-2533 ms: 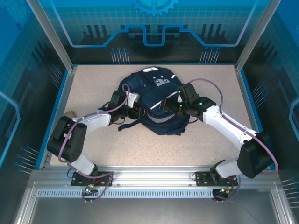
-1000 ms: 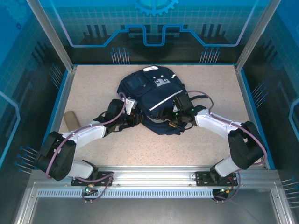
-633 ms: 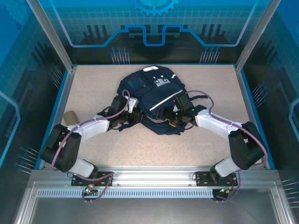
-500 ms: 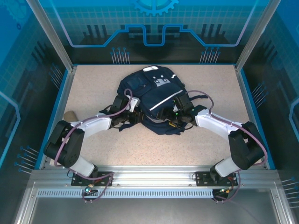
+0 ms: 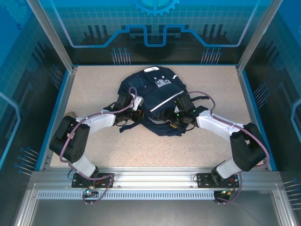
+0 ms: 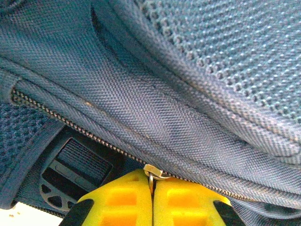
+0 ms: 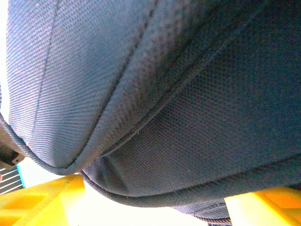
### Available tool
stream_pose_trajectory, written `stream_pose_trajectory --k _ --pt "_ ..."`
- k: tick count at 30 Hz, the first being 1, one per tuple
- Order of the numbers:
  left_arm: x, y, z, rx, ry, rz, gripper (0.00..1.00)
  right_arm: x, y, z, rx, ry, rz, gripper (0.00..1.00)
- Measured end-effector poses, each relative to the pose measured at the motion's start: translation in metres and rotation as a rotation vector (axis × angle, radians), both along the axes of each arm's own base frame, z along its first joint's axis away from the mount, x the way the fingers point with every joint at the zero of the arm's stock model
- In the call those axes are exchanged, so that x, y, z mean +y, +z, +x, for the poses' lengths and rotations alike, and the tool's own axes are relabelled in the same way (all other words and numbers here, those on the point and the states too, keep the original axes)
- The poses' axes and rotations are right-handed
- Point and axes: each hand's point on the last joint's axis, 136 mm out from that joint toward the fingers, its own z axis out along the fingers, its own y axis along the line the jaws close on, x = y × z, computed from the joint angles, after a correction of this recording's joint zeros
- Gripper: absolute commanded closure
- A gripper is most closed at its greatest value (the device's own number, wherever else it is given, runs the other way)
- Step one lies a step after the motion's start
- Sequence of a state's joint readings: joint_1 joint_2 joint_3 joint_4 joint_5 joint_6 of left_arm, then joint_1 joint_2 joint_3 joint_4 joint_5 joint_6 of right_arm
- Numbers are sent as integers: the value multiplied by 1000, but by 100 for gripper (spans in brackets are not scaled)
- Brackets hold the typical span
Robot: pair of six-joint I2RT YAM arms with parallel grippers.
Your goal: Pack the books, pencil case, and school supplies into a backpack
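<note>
Since the left hand [image 6: 152, 189] is pinched shut on the zipper pull [image 6: 154, 172], best to draw it steadily along the zipper teeth [image 6: 70, 125], not outward. The right hand [image 7: 153, 207] stands wide, straddling a seamed fold of the backpack [image 5: 155, 94]; it should brace the fabric. The backpack lies mid-way across the speckled beige table [image 5: 94, 84]. Blue-lit panels [image 5: 19, 94] surround it.

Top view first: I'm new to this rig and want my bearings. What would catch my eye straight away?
A big navy backpack lies in the middle of the table. At its near left edge, the left gripper has its yellow fingers shut on the zipper pull; at its near right, the right gripper stands wide open around a fold of fabric.
</note>
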State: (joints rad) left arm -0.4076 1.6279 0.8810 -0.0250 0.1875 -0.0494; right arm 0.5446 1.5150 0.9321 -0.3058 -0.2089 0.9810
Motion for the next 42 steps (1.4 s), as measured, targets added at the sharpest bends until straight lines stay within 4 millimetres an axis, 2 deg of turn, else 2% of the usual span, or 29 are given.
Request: stream_pose_trajectory --k 7,11,20,29,33,37,39,42 --pt "4 18 -16 -32 8 -33 100 3 -8 -5 3 -16 -15 37" --pt "0 20 -31 -22 8 -54 100 8 -14 -11 17 -11 -22 37" --pt "-33 18 -67 8 -57 -91 100 14 -24 -12 37 -23 -29 38" --pt "-59 18 -84 26 -80 -129 99 9 -31 -15 57 -41 -63 38" --pt "-65 18 -86 44 -87 -157 86 0 -24 -17 35 -58 -85 36" --pt "-72 24 -93 71 -120 -203 61 -11 -4 -17 -34 -78 -86 34" --pt "-72 34 -96 83 -127 -248 47 -17 8 -14 -81 -93 -91 33" --pt "-61 57 -91 55 -103 -305 34 -25 20 -12 -135 -99 -114 32"
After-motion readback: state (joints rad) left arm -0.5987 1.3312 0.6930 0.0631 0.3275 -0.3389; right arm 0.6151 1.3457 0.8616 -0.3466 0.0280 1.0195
